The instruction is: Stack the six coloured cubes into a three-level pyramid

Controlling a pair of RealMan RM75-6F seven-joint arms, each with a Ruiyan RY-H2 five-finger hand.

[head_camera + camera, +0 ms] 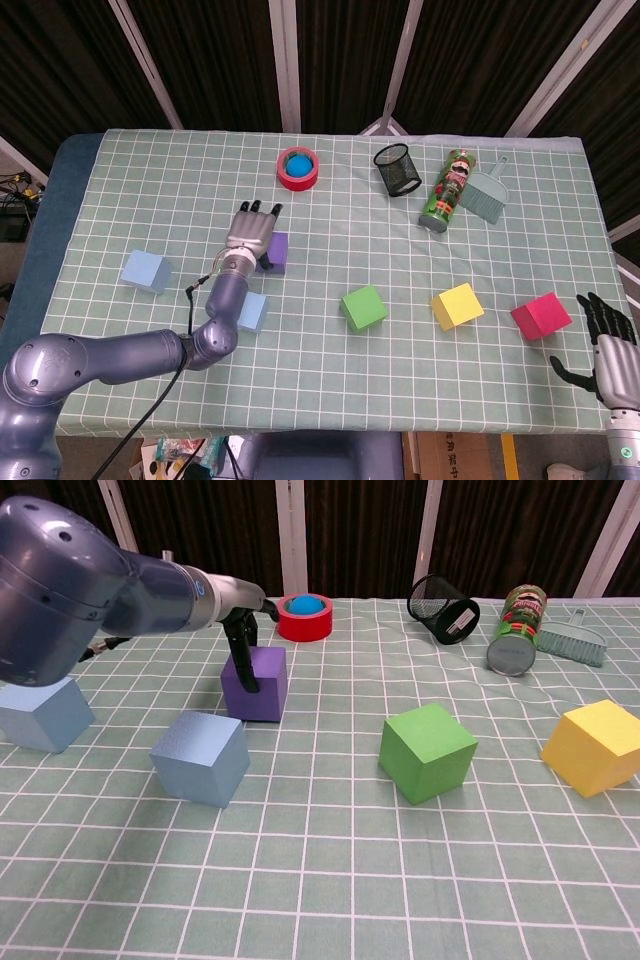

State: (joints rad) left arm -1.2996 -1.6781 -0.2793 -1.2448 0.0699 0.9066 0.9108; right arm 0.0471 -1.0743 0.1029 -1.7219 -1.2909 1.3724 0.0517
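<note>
My left hand [254,229] [243,632] reaches over the purple cube [278,252] [259,684], mostly open, with one finger down its left side, not gripping it. One light blue cube [251,311] [200,757] lies just in front of it, another [146,271] [42,712] further left. To the right, in a row, lie the green cube [363,307] [427,752], the yellow cube [457,305] [598,746] and the red cube [541,315]. My right hand [610,341] hangs open over the table's right front corner, holding nothing.
At the back stand a red tape roll with a blue ball inside [298,167] [303,616], a tipped black mesh cup [398,168] [444,608], a lying can [446,190] [518,628] and a small hand brush [485,190] [571,639].
</note>
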